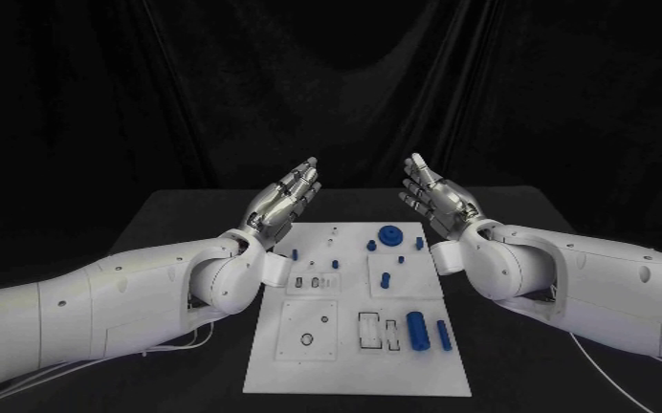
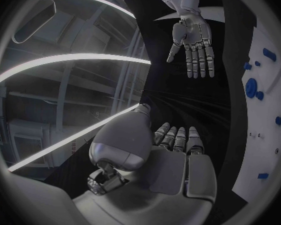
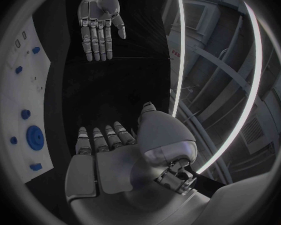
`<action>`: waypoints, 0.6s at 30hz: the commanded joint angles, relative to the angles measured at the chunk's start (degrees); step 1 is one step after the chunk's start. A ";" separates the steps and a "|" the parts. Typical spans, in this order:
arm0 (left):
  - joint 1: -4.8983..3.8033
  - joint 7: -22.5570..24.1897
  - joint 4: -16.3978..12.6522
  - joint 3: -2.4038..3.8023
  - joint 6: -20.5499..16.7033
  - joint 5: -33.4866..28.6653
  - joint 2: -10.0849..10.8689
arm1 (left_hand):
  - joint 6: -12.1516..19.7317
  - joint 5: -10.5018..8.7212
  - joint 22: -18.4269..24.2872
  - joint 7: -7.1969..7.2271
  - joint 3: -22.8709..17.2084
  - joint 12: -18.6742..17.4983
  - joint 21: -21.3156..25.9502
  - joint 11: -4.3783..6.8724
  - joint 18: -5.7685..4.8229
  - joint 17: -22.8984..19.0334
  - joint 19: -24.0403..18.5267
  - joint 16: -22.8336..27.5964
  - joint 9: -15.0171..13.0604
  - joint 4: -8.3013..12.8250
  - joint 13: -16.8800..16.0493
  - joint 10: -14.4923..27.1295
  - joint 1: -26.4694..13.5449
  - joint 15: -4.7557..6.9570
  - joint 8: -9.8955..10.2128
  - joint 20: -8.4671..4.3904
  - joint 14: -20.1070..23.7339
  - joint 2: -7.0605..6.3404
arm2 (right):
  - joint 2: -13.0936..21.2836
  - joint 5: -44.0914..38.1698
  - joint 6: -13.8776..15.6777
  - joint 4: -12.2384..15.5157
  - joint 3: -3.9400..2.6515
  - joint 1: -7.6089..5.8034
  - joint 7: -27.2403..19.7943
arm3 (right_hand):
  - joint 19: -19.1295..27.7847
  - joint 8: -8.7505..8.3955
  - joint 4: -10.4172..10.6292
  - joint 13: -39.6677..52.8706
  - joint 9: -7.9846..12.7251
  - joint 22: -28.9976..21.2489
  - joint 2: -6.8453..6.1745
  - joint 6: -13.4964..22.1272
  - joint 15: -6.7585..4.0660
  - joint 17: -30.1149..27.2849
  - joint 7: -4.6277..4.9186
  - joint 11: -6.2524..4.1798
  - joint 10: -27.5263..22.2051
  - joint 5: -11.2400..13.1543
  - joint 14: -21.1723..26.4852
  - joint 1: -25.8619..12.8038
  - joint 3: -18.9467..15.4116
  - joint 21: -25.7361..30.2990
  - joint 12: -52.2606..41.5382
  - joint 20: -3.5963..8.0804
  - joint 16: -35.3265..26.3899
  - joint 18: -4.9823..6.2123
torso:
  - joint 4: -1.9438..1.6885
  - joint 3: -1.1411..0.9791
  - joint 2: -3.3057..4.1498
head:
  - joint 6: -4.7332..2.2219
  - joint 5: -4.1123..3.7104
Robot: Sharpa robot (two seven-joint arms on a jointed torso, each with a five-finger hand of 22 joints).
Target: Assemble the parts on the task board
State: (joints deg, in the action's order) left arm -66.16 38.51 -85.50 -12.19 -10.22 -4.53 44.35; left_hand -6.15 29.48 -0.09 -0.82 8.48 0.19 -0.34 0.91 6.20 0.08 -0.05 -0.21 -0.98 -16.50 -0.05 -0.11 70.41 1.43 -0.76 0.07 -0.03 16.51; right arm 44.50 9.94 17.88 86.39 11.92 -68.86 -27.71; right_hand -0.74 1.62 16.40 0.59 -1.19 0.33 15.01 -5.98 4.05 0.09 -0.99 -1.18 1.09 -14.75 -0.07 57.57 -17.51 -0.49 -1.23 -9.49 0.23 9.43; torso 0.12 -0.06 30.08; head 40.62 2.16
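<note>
The white task board (image 1: 356,375) lies in the middle of the black table. Small blue parts lie on it: a round disc (image 1: 390,235) near its far edge, two cylinders (image 1: 417,325) at its near right, and several small pegs (image 1: 385,279) between. My left hand (image 1: 284,198) is raised above the board's far left corner, fingers straight and apart, holding nothing. My right hand (image 1: 439,198) is raised above the far right corner, likewise flat and empty. The palms face each other. The left wrist view shows the right hand (image 2: 192,42) and the board (image 2: 265,150); the right wrist view shows the left hand (image 3: 99,25) and the disc (image 3: 35,137).
The black table (image 1: 180,217) extends past the board on both sides. A dark curtain (image 1: 331,50) hangs behind. A white cable (image 1: 607,375) runs under the right arm near the table's right edge.
</note>
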 commanded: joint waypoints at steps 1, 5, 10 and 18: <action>0.08 6.13 0.27 0.06 0.88 0.61 0.20 | -0.25 3.28 0.09 -0.26 -3.15 -0.19 0.34 -0.20 -0.59 -0.08 0.05 0.21 -0.08 2.29 0.05 0.11 3.94 0.21 -0.30 -0.12 0.03 -0.13 | 0.30 -7.86 -6.76 -0.86 -0.04 -0.37 2.36 | -2.56 0.48 -1.40 0.44 -0.07 1.00 -1.13 -0.47 5.05 0.80 0.29 3.88 1.25 -1.27 -2.32 4.46 0.69 -1.68 -1.80 -3.79 1.30 -1.04 | -0.01 -0.01 0.00 | 1.42 0.54; 0.05 6.67 0.18 0.07 0.55 0.62 0.86 | -0.78 4.82 0.09 -0.46 -5.14 -0.19 0.34 -0.45 -0.58 -0.08 0.05 0.21 -0.17 2.93 0.05 0.11 4.84 -0.21 -0.41 0.35 0.03 -0.32 | 0.66 -16.41 -10.18 -2.17 -0.05 -1.31 4.48 | -11.23 0.86 -3.93 0.77 -0.16 2.79 -3.51 -0.90 8.20 2.13 0.91 6.52 2.57 -1.85 -10.90 10.83 1.09 -5.70 -3.90 -7.33 4.36 -0.46 | 0.02 0.00 0.03 | 3.44 1.18; 0.00 7.88 0.01 0.08 1.82 0.63 2.09 | -1.32 5.91 0.09 -0.84 -7.24 -0.19 0.34 -0.87 -0.43 -0.08 0.05 0.21 -0.24 4.73 0.05 0.11 5.98 -0.61 -0.49 0.89 0.03 -0.83 | 0.89 -24.24 -12.85 -3.37 -0.05 -4.19 8.69 | -25.14 1.86 -7.38 1.44 -0.45 4.11 -4.38 -3.18 9.62 5.56 2.79 7.90 6.00 -5.47 -36.45 16.93 1.95 -10.10 -7.99 -7.38 11.45 -2.25 | 0.10 0.00 0.00 | 6.02 0.84; -0.46 13.93 -3.66 0.09 1.68 4.65 6.83 | -4.44 8.97 0.09 -0.23 -10.31 -0.19 0.34 -1.37 0.93 -0.08 0.05 0.21 -0.64 6.59 0.05 0.11 6.51 -1.67 -1.24 3.40 0.03 -2.10 | 2.65 -34.19 -16.39 -2.06 -0.05 -10.52 19.34 | -39.33 1.52 -13.34 2.62 -0.31 3.49 -3.58 -2.40 8.22 5.39 1.32 10.45 16.62 -8.42 -42.77 25.54 4.04 -10.34 -19.92 -7.12 12.47 -0.81 | -0.19 0.32 0.44 | 8.80 0.28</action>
State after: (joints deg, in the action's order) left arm -66.34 38.61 -88.46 -12.17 -9.10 -2.90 50.99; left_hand -10.27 38.07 -0.09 -1.04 -1.55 0.19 -0.34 -0.14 6.19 0.08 -0.05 -0.21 -1.58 -9.96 -0.07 -0.04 77.06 0.27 -1.74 3.05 0.08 14.98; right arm 46.88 -16.17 5.31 83.89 11.90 -78.86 -15.82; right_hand -39.39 3.28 3.47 3.20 -1.57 3.81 11.49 -8.52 12.54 5.61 0.81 9.53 17.76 -24.04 -42.76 82.65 -13.50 -11.02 -20.93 -16.67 13.01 7.53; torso 0.07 0.01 30.15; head 48.85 2.65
